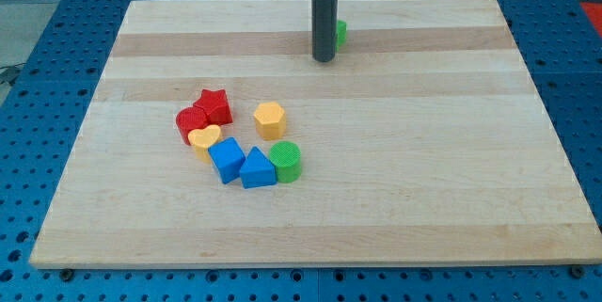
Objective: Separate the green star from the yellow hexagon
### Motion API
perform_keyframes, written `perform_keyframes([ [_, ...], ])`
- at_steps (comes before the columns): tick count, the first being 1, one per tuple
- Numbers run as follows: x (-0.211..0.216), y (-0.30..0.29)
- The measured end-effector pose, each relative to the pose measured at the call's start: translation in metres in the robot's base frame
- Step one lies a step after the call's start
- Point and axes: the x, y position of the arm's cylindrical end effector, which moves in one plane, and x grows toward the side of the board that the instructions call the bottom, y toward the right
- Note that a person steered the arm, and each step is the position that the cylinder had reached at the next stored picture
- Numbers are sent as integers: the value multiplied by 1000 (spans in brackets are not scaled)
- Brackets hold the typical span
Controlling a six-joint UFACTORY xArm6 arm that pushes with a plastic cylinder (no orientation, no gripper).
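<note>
The green star (pixel 340 31) sits near the view's top centre, mostly hidden behind my dark rod. My tip (pixel 324 58) rests on the board just left of and below the star, touching or nearly touching it. The yellow hexagon (pixel 269 119) lies well below and to the left of the star, at the right side of a cluster of blocks.
The cluster left of centre holds a red star (pixel 215 105), a red block (pixel 191 123), a yellow heart (pixel 204 138), a blue cube (pixel 227 160), a blue triangle (pixel 258 168) and a green cylinder (pixel 286 161). The wooden board (pixel 423 151) has blue pegboard around it.
</note>
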Motion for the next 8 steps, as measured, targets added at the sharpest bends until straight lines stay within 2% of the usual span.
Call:
perform_keyframes([
  [1,-8,-28],
  [2,-15,-28],
  [3,-57,-28],
  [4,-59,-25],
  [5,-59,20],
  [6,-71,96],
  [7,-96,146],
  [8,-96,148],
])
